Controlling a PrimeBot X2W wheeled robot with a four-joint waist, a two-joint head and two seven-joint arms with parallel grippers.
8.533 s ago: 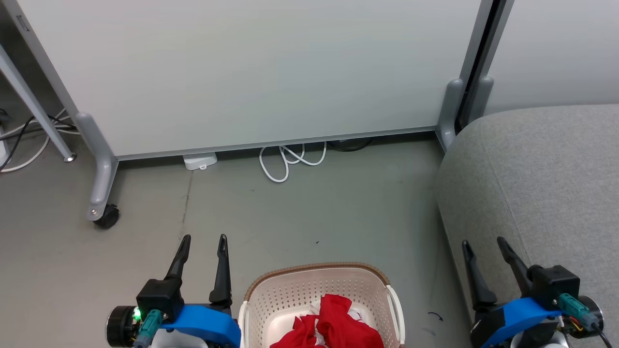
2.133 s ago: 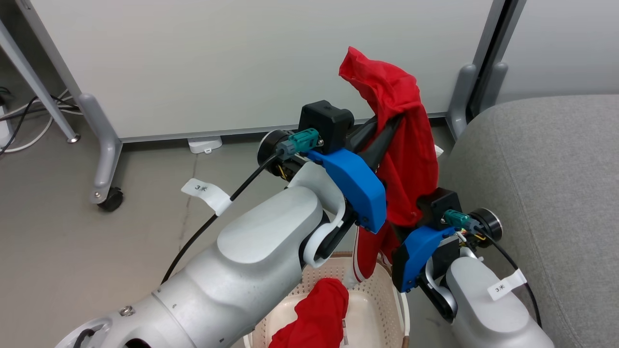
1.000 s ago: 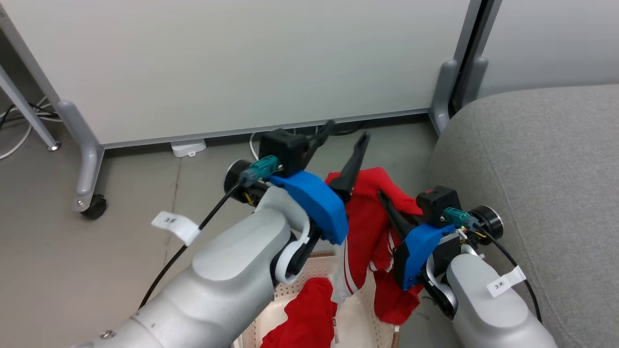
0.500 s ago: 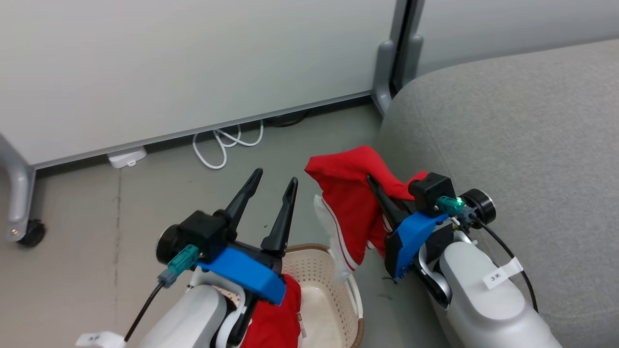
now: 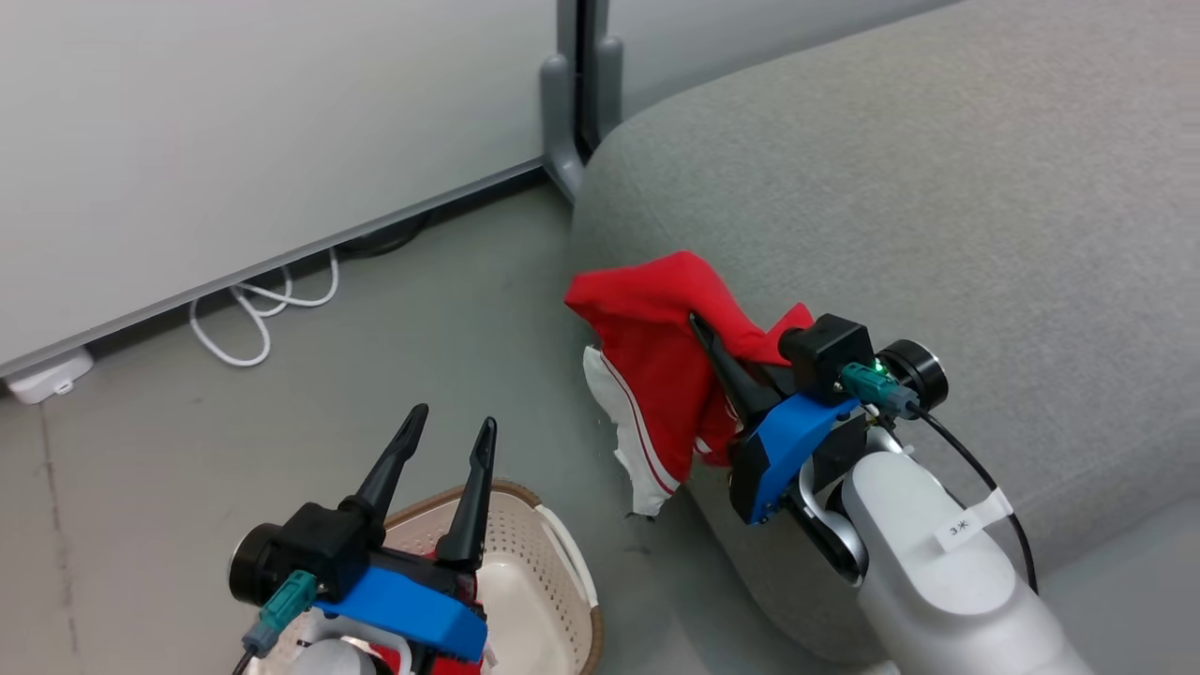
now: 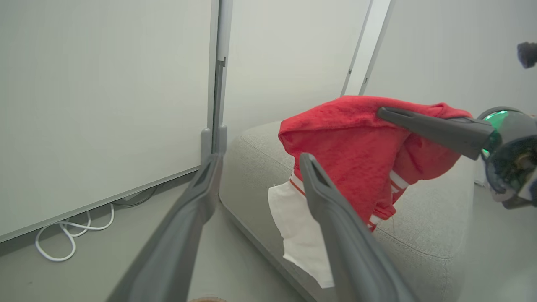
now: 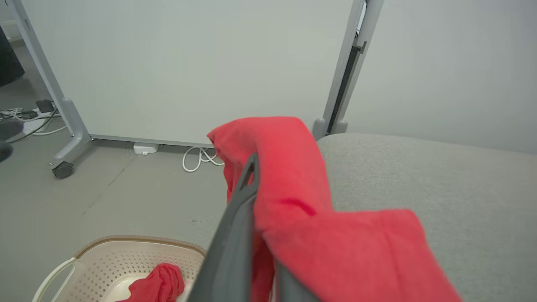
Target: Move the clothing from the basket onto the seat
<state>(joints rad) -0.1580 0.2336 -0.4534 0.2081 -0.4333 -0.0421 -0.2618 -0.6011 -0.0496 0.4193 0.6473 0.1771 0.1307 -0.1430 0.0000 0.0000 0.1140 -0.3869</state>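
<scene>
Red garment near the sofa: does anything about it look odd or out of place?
The red garment hangs bunched on the shut right end effector beside the sofa edge, its white striped hem dangling over the floor, not lying on it. Another red piece sits in the basket.

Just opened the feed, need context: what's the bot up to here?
The robot is shifting laundry. Its right tool is shut on a red garment with white, striped trim, holding it up at the near edge of the grey sofa, not yet released. The left tool is open and empty above the cream laundry basket on the floor, where another red garment lies.
</scene>
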